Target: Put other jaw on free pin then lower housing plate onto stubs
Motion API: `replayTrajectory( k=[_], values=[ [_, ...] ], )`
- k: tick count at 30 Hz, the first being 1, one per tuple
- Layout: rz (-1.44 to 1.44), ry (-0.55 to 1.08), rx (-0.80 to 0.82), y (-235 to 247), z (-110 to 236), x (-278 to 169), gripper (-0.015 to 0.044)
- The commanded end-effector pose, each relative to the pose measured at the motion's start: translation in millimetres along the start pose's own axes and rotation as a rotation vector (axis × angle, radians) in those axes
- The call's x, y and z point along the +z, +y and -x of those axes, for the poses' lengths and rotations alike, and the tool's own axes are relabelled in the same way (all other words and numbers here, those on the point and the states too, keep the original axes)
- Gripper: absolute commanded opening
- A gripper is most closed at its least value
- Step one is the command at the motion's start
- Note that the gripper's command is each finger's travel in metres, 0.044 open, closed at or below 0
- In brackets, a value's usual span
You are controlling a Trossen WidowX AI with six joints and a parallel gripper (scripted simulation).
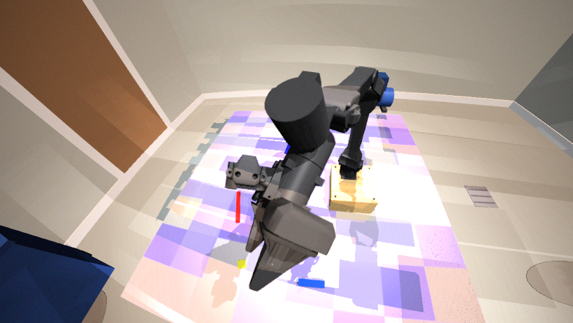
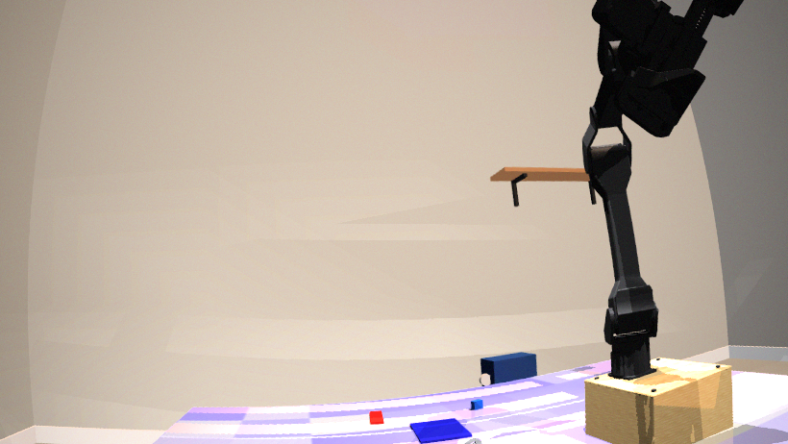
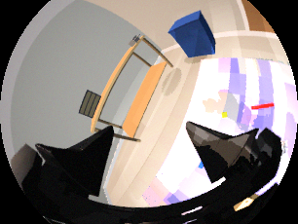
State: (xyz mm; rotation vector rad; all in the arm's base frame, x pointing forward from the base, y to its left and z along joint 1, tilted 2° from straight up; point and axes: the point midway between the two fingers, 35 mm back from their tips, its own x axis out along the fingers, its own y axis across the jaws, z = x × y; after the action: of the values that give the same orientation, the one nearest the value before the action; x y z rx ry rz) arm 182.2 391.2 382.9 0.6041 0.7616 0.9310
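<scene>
My gripper (image 1: 253,268) (image 3: 150,128) is open, with nothing between its fingers. It is raised high above the table, and the wrist view looks past the spread fingertips toward a wall and the table's side. The jaws, the pins and the housing plate cannot be made out in the top view, where the arm covers the middle of the table. In the exterior view only a pale grey part (image 2: 472,441) shows, cut off by the bottom edge. Whether the teeth mesh or the plate sits level cannot be seen.
A red stick (image 1: 237,206) (image 3: 263,106), a yellow block (image 1: 241,263) (image 3: 224,115) and a blue bar (image 1: 311,283) lie on the table. A flat blue square (image 2: 441,430) and a red block (image 2: 376,417) also lie there. The arm stands on a wooden base (image 1: 352,205) (image 2: 614,410).
</scene>
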Motion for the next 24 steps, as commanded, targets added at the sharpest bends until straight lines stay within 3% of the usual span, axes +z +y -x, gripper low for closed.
replayTrajectory(
  k=[1,24],
  values=[
    [0.042,0.022,-0.064,-22,-11,-5,0.044],
    [0.306,0.242,-0.386,-155,-36,-39,0.044]
  ],
)
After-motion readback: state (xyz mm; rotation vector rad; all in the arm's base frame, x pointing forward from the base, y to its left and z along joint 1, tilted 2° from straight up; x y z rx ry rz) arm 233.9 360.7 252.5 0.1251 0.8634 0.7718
